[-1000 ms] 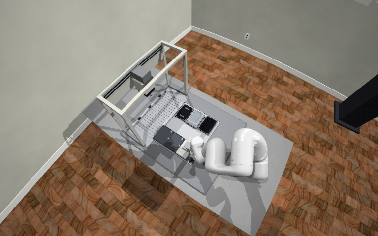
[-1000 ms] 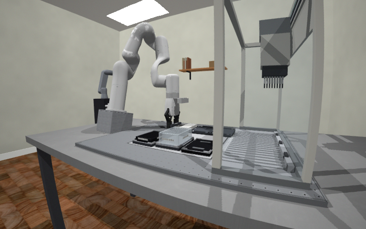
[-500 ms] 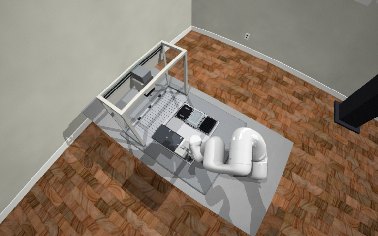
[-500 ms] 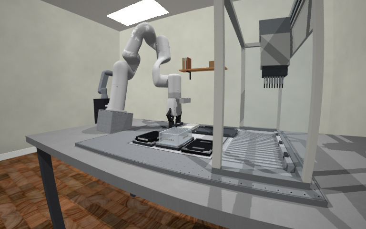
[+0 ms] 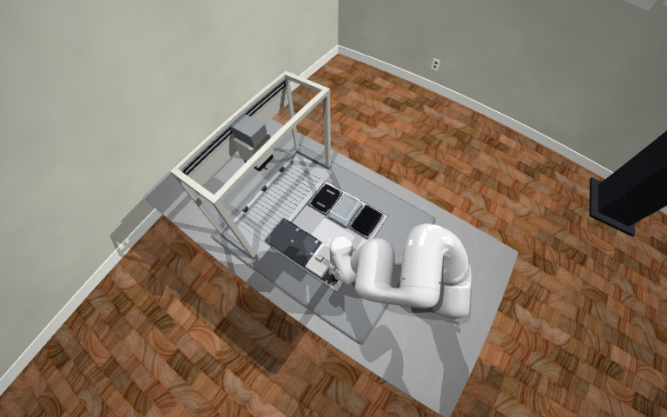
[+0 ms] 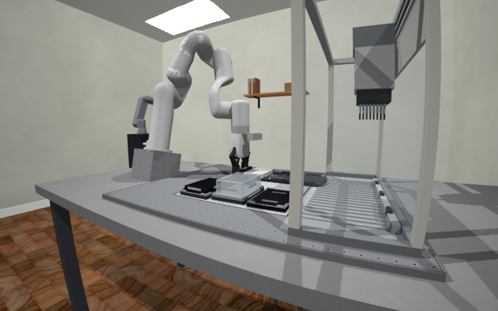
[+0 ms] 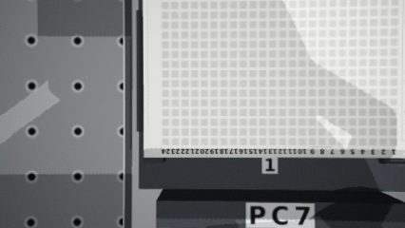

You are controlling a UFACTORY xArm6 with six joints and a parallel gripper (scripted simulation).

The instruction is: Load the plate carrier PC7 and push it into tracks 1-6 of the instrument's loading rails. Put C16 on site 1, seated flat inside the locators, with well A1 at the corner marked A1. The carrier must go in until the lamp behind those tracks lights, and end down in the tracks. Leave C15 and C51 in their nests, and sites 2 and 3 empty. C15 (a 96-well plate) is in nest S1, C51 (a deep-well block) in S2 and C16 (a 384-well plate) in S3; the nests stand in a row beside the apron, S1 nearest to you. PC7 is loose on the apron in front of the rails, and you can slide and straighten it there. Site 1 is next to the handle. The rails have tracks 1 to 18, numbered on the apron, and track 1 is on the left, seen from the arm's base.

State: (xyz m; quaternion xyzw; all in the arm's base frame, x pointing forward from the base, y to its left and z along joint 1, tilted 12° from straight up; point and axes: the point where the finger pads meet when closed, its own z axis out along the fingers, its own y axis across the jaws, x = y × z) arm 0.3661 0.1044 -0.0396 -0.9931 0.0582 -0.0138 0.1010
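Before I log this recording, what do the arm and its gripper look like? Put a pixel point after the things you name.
The arm (image 5: 423,265) (image 6: 196,43) is glossy white with smooth, rounded tubular segments; no outside cables can be made out. The gripper (image 6: 240,169) has a white body and black jointed fingers, with a pale grey block jutting from the wrist just above. No readable markings show on either.

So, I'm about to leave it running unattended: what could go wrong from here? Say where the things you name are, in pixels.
C16 (image 5: 316,267) (image 7: 280,85) could tip or slide on site 1 if the low gripper (image 5: 334,279) (image 6: 240,170) catches it. PC7 (image 5: 293,241) (image 6: 294,177) (image 7: 280,215) might go in crooked, as it lies outside the rails (image 5: 275,191) (image 6: 345,203).
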